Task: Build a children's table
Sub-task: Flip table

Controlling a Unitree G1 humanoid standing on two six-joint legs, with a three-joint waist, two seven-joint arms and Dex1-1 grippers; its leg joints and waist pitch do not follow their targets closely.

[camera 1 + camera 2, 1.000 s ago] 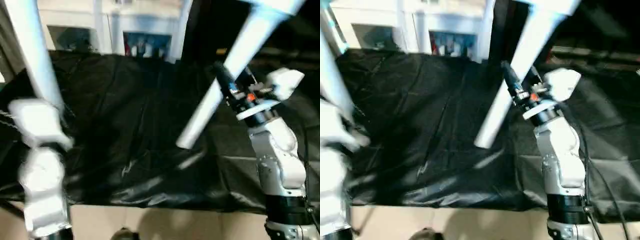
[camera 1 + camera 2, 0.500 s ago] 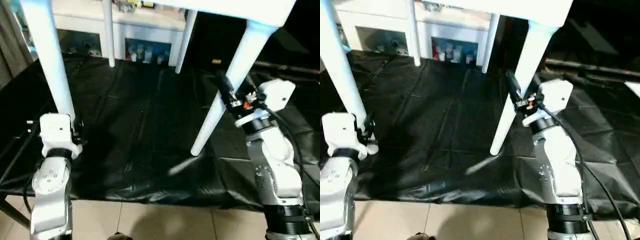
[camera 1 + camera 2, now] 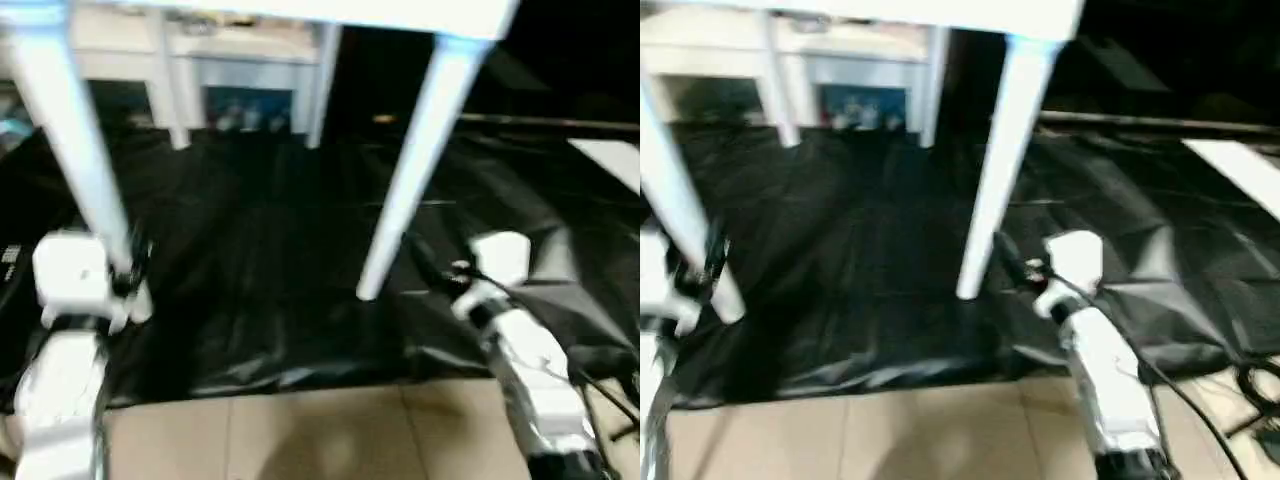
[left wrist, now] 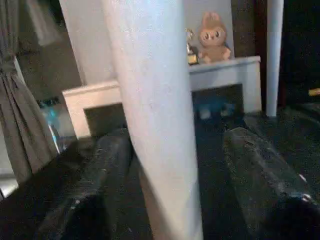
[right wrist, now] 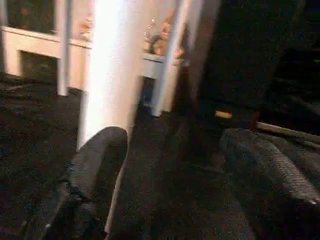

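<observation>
The table [image 3: 300, 12] stands upright on the black sheet [image 3: 270, 260]. My left gripper [image 4: 165, 165] is open around one leg [image 4: 155, 115]; my right gripper [image 5: 170, 165] is open, seemingly just beside another leg [image 5: 107, 75].

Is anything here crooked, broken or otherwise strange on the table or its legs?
Nothing stands out. The children's table stands upright on the black sheet, its legs in the corner sockets, none visibly bent or missing.

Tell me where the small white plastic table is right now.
The small white plastic table stands upright on the black sheet in the head views, its two near legs beside the left hand and right hand.
</observation>
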